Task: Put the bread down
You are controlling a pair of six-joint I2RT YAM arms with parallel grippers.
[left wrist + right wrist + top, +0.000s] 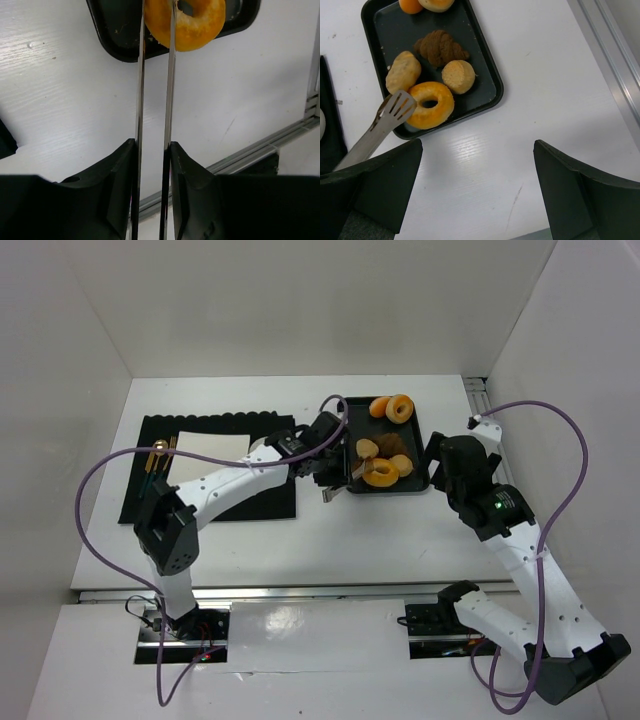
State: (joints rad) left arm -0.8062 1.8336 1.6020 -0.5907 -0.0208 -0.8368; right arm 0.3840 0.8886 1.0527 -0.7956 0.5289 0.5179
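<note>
Your left end effector (151,145), clenched on the tongs (385,122), holds them astride the bread (431,106) at the tray (490,75) corner; likely light and soft, so pinch its ring gently.

The bread (380,473) in the tray (418,435) at its near edge, tongs (385,122) on the bread's left side, mat (265,502) left of tray

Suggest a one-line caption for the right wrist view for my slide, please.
Tongs at the ring donut in the black tray, open right fingers framing the view.
</note>
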